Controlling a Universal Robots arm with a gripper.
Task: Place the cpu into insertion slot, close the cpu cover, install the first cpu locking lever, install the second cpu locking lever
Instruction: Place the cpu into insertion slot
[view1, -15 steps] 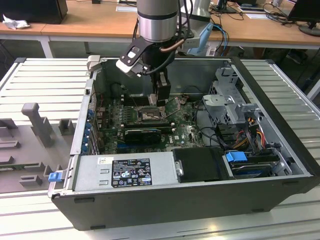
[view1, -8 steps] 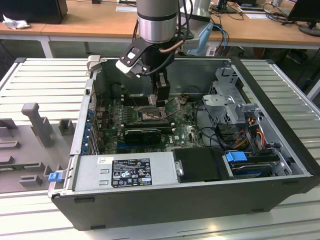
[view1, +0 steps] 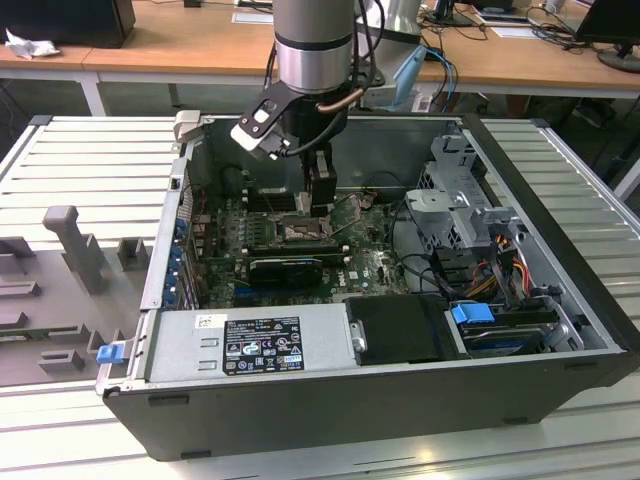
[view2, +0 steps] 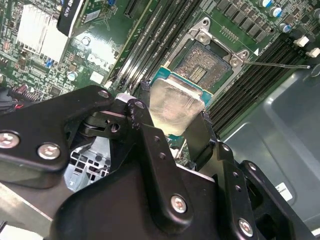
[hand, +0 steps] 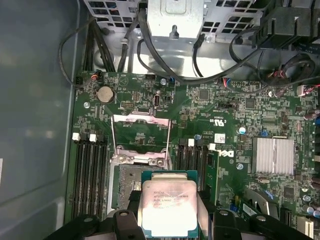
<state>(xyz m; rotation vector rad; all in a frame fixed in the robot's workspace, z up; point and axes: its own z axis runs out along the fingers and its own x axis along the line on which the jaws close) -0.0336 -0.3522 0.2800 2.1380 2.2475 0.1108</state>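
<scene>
The gripper is closed partway, its two black fingers pressed against opposite edges of the chip, which fills the gap between them. In both wrist views the chip shows its dull silver face upward with a green rim around it. It hangs over the near part of the socket, covering some of the grey pin field and leaving the rest bare; I cannot tell whether it touches the socket or sits just above it. Beyond the socket, in the first wrist view, the cover plate is flipped back and open, and green board shows through its window. In the second wrist view a thin metal lever sticks out sideways from the socket's corner, away from the frame. Long black memory slots run along both sides of the socket on the green motherboard. A round coin battery sits near the cover plate, and a finned silver heatsink lies well apart. In the exterior view the gripper reaches down into the open computer case, with the grey power supply along the near side and loose cables at the exterior view's right.
</scene>
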